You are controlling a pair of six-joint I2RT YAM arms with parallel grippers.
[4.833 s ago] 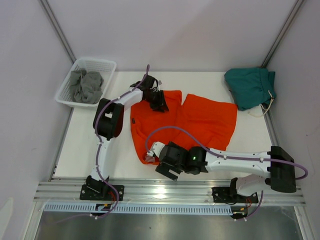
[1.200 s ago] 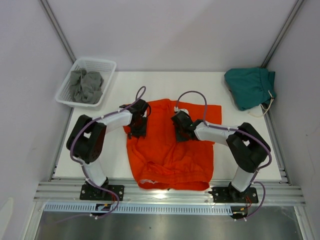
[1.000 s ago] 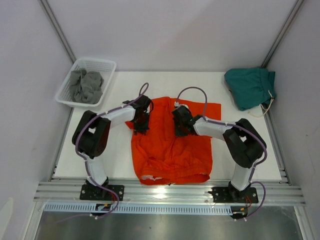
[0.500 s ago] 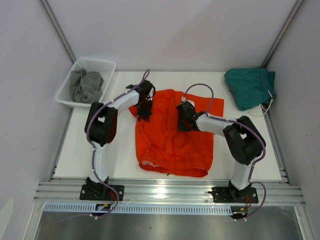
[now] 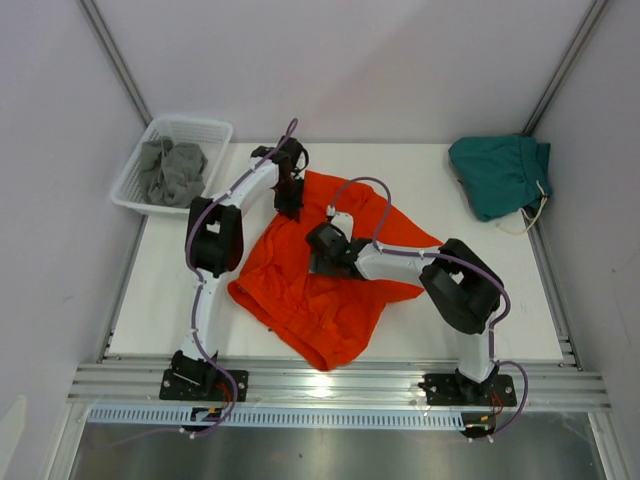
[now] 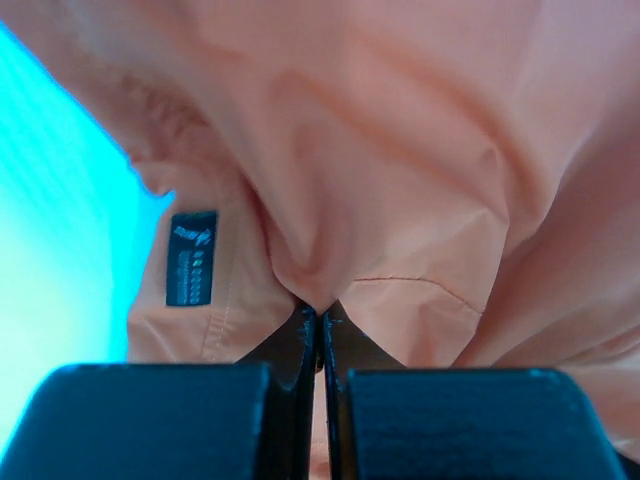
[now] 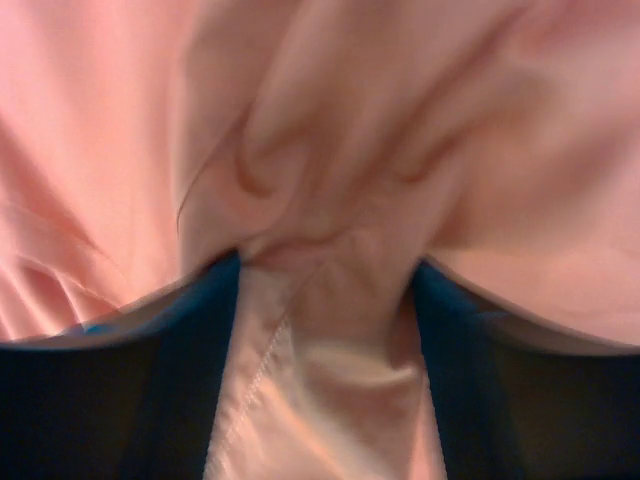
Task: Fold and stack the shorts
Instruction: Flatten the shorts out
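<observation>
orange shorts [image 5: 310,305] pinched, left tool [image 6: 320,318]; right tool [image 7: 325,275] open

Left arm [image 5: 250,187]: slim white link shells between bulky black joint housings.
Right arm [image 5: 400,263]: the same white tubes, with a large black block at the elbow.
Cable [image 5: 362,181]: purple-grey, one looping loosely along each arm.
Bases [image 5: 205,382]: black mounts with small wires at the foot.
Left fingers [image 6: 160,420]: matte black, blocky, tapering to thin flat tips.
Right fingers [image 7: 100,400]: dark, blurred, with a bluish tinge at the edges.

Overhead; wrist views seemingly against shorts [image 5: 312,300]
</observation>
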